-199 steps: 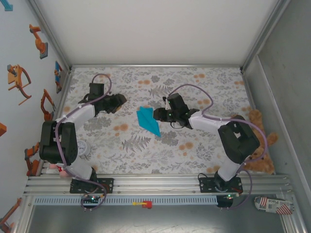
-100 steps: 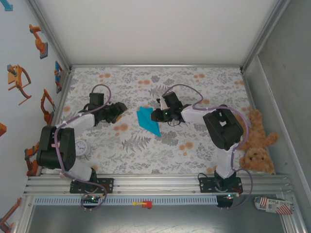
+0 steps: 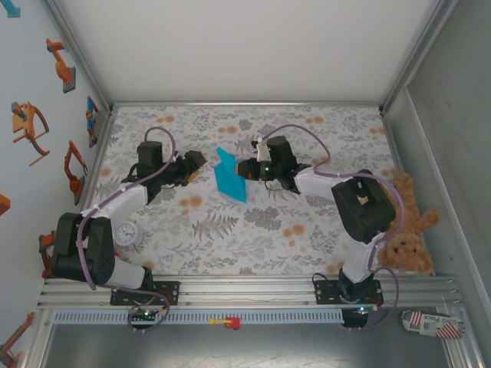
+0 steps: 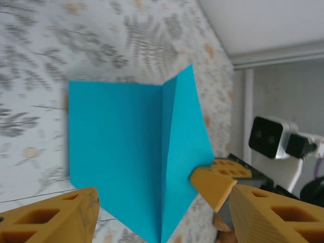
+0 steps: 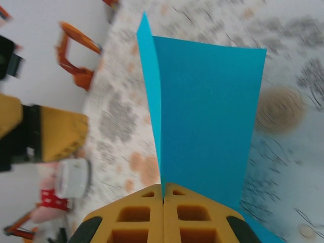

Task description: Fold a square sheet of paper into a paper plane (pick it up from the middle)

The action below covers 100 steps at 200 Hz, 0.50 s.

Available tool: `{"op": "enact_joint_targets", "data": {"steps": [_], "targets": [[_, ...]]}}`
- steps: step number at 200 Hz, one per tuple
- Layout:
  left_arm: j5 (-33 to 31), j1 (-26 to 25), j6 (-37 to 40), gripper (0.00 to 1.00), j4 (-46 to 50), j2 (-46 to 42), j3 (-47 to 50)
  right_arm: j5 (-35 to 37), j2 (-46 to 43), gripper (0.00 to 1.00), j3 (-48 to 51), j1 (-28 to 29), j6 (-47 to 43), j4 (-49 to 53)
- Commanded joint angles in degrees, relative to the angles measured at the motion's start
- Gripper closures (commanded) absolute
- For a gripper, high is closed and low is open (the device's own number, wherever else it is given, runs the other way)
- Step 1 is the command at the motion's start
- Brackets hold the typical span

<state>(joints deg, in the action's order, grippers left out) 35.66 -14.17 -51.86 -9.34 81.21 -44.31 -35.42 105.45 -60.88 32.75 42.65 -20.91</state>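
Your right gripper [image 3: 244, 169] clamps the turquoise paper plane [image 3: 229, 178] over the floral tablecloth [image 3: 230, 253]; your left gripper [image 3: 193, 162] waits beside it, fingers apart.

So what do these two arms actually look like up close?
The left arm and right arm both have white tube links between chunky black joints, with a purple cable looping along each. The fingers are mustard-yellow plastic with hollow cells. Small green lights glow at the black bases.
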Motion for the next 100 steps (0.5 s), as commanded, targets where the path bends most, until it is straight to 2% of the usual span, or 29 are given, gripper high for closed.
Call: {"op": "enact_joint_targets", "data": {"steps": [1,47,75,100], "targets": [[4.4,-2.3,-3.4,0.27,-9.4,-2.4,1.1,-2.9,-3.3,1.00,1.2,-0.3,8.7,-12.3],[6.4,-6.9,-3.8,0.26,-17.8,-1.9,0.5,-4.3,-5.0,1.00,1.3,-0.3,18.6,-20.4],[7.8,-7.7,-4.6,0.30,-22.8,-0.6,0.6,-5.0,-5.2,1.00,1.3,-0.3,22.0,-23.0],[8.3,-8.1,-3.9,0.36,-23.0,0.3,0.2,-5.5,-5.2,1.00,1.5,-0.3,24.6,-25.7]]}}
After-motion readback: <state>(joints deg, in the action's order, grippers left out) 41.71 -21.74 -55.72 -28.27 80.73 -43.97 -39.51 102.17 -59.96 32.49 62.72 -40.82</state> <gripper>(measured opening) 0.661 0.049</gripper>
